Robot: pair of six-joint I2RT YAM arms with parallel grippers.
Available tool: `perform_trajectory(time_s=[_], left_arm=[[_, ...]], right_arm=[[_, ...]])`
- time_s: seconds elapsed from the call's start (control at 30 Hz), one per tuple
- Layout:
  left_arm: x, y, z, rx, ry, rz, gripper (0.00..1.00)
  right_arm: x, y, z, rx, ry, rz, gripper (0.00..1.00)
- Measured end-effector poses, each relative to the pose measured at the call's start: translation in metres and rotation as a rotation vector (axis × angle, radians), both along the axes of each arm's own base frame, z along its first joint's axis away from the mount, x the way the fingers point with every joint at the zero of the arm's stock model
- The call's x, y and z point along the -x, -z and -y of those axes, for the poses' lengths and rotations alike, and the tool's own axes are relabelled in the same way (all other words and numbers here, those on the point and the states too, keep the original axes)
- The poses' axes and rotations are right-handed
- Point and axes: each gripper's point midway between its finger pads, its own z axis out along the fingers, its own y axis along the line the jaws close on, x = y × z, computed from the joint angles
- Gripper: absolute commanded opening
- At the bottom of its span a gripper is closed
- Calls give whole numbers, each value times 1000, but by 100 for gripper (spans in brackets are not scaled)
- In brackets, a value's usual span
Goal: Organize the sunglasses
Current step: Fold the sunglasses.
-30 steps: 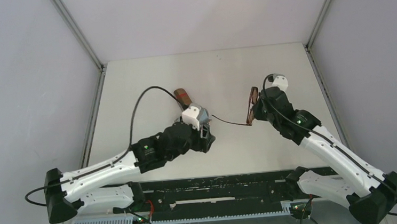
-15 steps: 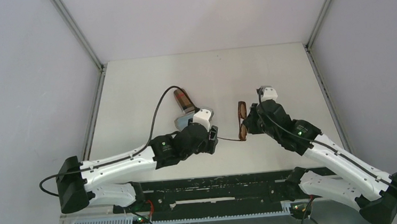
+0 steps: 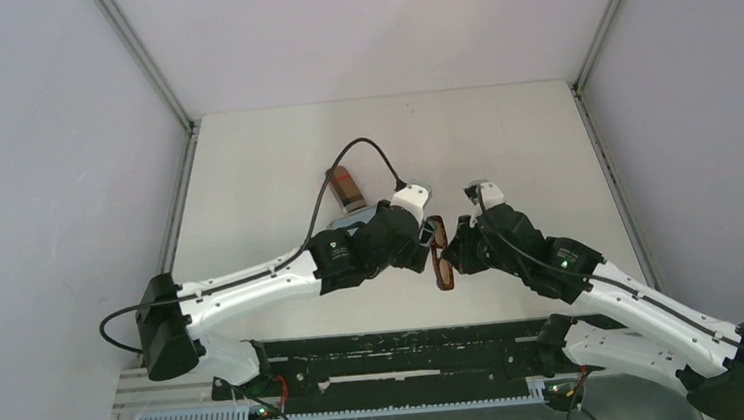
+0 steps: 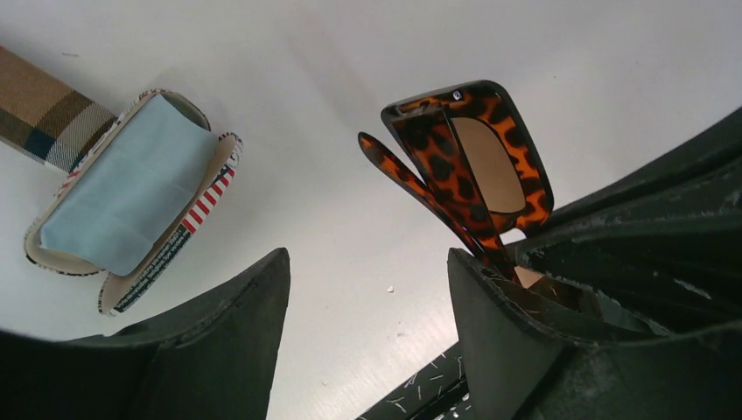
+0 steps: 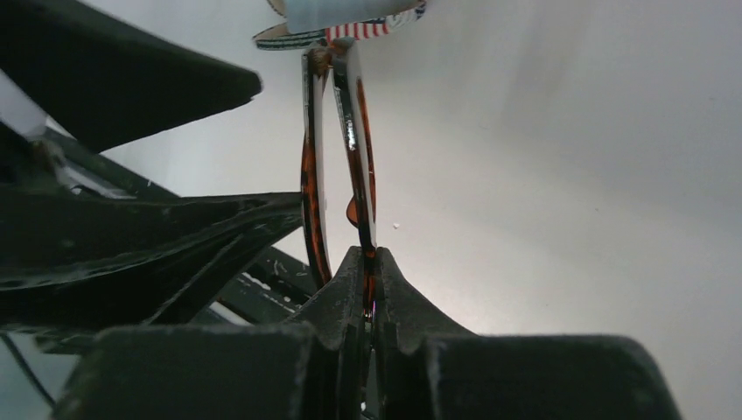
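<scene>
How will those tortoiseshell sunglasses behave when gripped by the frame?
Probably light and stiff: the sunglasses stand out unsagging from the shut right gripper. The hinged temple may swing if nudged. Their glossy surface looks slippery, so they could pivot in that narrow pinch.

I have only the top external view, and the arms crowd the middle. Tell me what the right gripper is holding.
Observer: In the right wrist view, the right gripper is shut on the edge of the tortoiseshell sunglasses, which are pinched between its fingertips.
Operator: Now the other arm.
Observer: The left gripper stands open, with nothing between its fingers.
Operator: Report what lies below it.
Observer: The flag-print case lies open, with a light blue cloth inside it.
</scene>
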Motion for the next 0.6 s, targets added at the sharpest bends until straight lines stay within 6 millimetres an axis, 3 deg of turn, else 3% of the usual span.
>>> perform_trajectory(time_s=[0.27,0.43,0.5,0.6], left_arm=[[-3,2,5,-57,17,-6,75],[-6,0,1,-30,-10,-6,74],[-7,4,-10,2,-44,-14,73],[-13,19,-45,63,-141,-43,71]], right_arm=[[7,-8,-1,-42,-28,18,0],[1,-8,10,-17,33,44,0],[-2,-3,19,13,74,50,0],[-4,9,30,56,115,49,0]])
